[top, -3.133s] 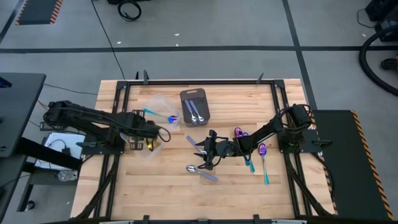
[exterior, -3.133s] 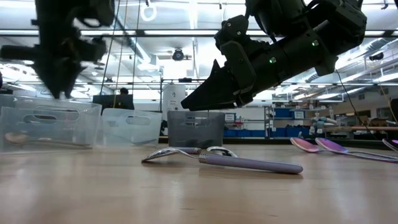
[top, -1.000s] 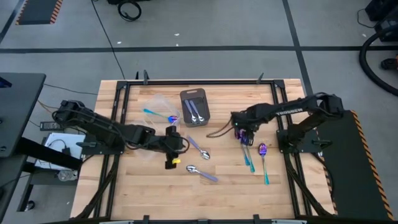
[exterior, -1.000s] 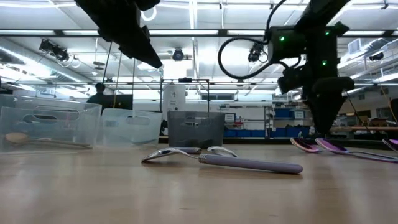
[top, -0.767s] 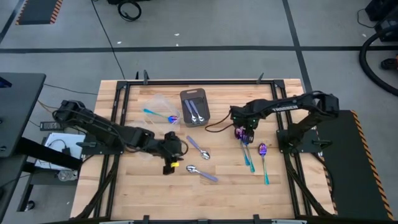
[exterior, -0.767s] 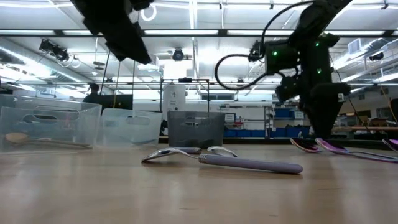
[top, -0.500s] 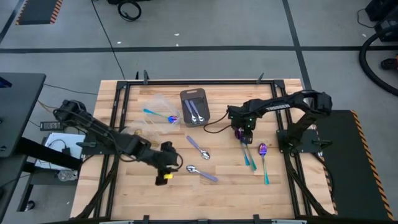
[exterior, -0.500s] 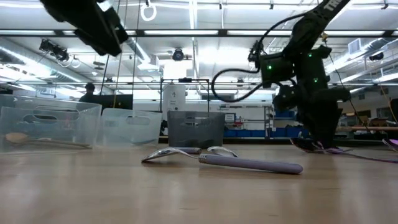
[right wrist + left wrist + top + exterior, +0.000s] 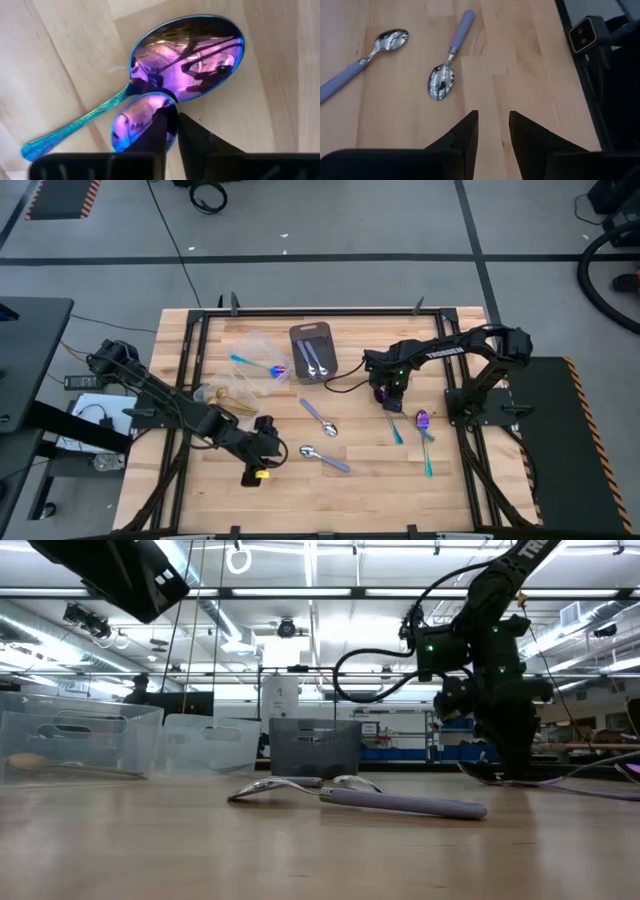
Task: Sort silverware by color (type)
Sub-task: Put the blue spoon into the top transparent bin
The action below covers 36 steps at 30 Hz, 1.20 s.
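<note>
Two iridescent purple spoons lie bowl against bowl right of the table's middle. My right gripper (image 9: pixel 385 394) stands over them, shut on the smaller-looking bowl (image 9: pixel 142 122). The larger bowl (image 9: pixel 187 55) has a teal handle (image 9: pixel 65 136). Another purple spoon (image 9: pixel 424 423) lies nearer the right edge. Two silver spoons with lavender handles (image 9: pixel 320 418) (image 9: pixel 325 459) rest flat mid-table and also show in the left wrist view (image 9: pixel 441 82) (image 9: pixel 390 40). My left gripper (image 9: pixel 262 460) hovers open to their left, nothing between its fingers (image 9: pixel 470 131). My right gripper pinches the edge of the smaller-looking purple bowl (image 9: pixel 159 114) between its two fingers, which come from above and point down. That bowl touches the lower rim of the larger bowl. Its handle is hidden by the gripper. In the low view the fingers (image 9: pixel 512 772) reach table level.
A dark grey tray (image 9: pixel 313 332) holding silver spoons stands at the far middle. Left of it are clear tubs, one with a teal-handled spoon (image 9: pixel 255 363), one with gold spoons (image 9: pixel 225 392). The low view camera (image 9: pixel 585 32) sits at the near edge.
My left gripper has travelled toward the table's near edge and a little right, away from the tubs, to a spot beside the silver spoons. My right gripper has shifted right and come down onto the purple spoons.
</note>
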Available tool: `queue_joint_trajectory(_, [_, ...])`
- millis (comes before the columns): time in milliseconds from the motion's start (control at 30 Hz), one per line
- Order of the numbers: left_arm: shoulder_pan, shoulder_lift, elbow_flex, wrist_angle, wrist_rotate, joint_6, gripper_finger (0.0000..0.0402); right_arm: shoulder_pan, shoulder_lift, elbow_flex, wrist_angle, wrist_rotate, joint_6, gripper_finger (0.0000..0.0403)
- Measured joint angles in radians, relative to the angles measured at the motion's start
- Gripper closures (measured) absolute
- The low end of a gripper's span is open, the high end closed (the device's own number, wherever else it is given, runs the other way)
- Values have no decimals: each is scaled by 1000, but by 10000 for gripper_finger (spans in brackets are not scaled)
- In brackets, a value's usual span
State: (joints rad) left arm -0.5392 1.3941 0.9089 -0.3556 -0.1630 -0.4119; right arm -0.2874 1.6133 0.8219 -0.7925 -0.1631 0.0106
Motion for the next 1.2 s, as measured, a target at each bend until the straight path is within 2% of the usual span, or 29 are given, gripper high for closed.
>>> queue_joint_trajectory(167, [10, 0, 0, -31, 0, 3, 286, 0, -22, -1, -10, -6, 24, 395])
queue_joint_trajectory(400, [14, 0, 0, -46, -5, 4, 286, 5, -56, -3, -20, 18, 49, 398])
queue_joint_trajectory(733, [14, 0, 0, -46, -47, 5, 286, 39, -126, -4, -19, 130, 167, 399])
queue_joint_trajectory(900, [14, 0, 0, -46, -73, 1, 286, 44, -172, -4, 14, 144, 200, 399])
queue_joint_trajectory(1200, [-28, 0, 0, -43, -276, -38, 286, 44, -246, -4, 167, 77, 203, 399])
